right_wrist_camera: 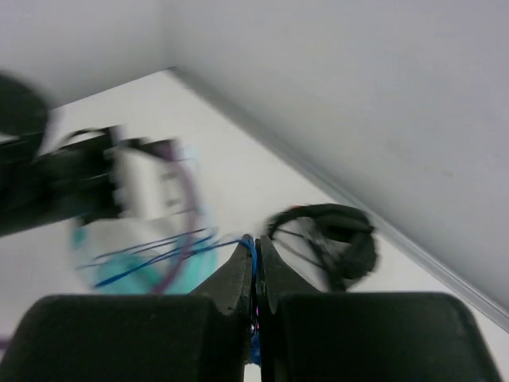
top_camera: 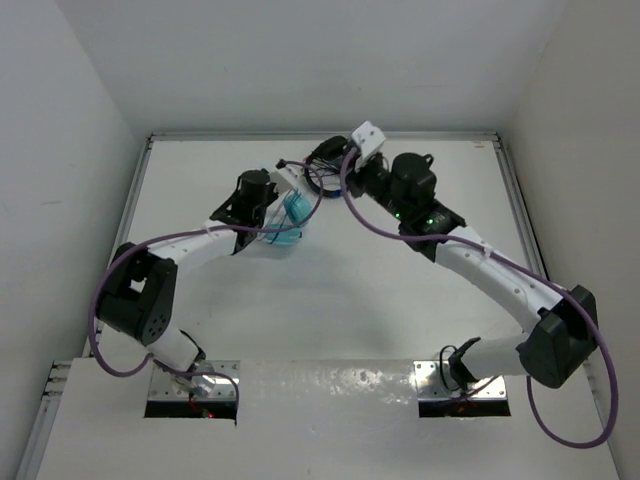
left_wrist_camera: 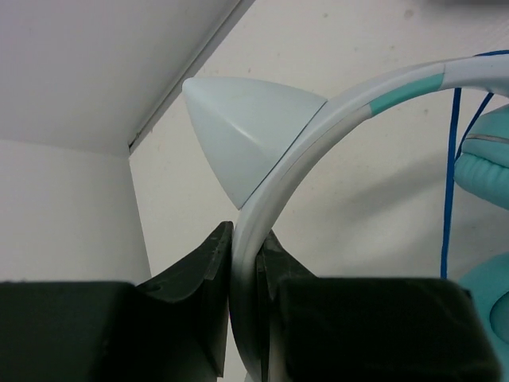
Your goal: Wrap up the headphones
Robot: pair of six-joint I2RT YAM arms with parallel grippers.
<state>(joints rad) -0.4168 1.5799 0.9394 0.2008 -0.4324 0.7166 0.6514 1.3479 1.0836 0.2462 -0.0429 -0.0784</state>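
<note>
The turquoise headphones [top_camera: 292, 218] hang at the table's far middle, held off the surface. My left gripper [top_camera: 272, 212] is shut on their pale headband [left_wrist_camera: 318, 127]; the band runs up between the jaws past a pale pointed piece [left_wrist_camera: 242, 131]. A teal cup [left_wrist_camera: 487, 159] and the thin blue cable [left_wrist_camera: 450, 183] show at the right of the left wrist view. My right gripper [top_camera: 322, 170] is shut on the blue cable [right_wrist_camera: 253, 248], which runs left in several strands [right_wrist_camera: 159, 251] across the blurred teal cups [right_wrist_camera: 151, 267].
Black headphones [top_camera: 325, 152] with a black cable lie at the far edge near the back wall, just beyond my right gripper; they also show in the right wrist view [right_wrist_camera: 330, 239]. Raised rims border the table [top_camera: 330, 300] at back and sides.
</note>
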